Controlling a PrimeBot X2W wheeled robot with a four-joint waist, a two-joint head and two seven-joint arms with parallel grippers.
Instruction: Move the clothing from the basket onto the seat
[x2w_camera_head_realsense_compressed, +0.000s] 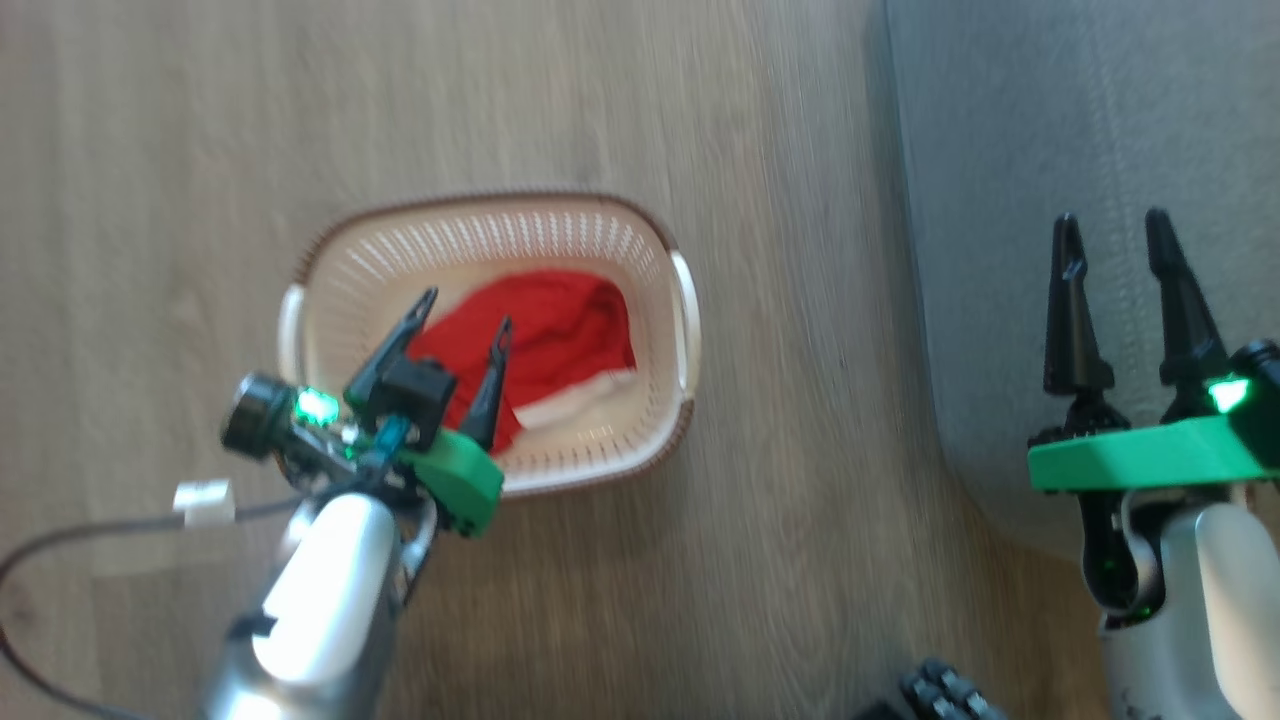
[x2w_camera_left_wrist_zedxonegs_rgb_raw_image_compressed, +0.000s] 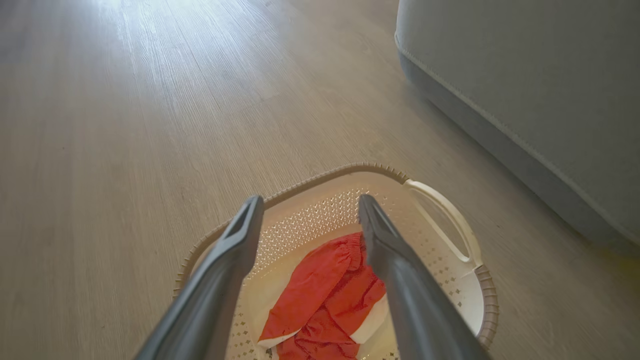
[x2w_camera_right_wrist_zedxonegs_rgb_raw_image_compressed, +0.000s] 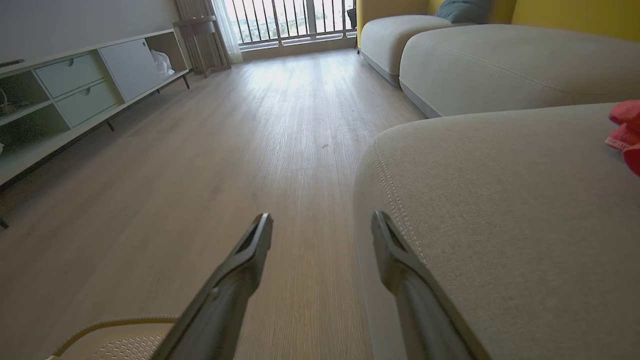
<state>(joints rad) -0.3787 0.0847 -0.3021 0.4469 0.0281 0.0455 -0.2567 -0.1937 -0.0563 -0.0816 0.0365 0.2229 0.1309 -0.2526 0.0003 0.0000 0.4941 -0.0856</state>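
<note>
while one basket (x2w_camera_head_realsense_compressed: 480, 215) holds clothing (x2w_camera_head_realsense_compressed: 560, 320), left pincer (x2w_camera_head_realsense_compressed: 468, 307), right pincer (x2w_camera_head_realsense_compressed: 1112, 218) spread

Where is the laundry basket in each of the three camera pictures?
Head view: the basket is left of centre on the floor, holding red clothing.
Left wrist view: basket at bottom centre, clothing inside.
Right wrist view: a piece of the basket's rim in the bottom left corner.
Shared landmark: the grey seat, on the right side in all three.
</note>
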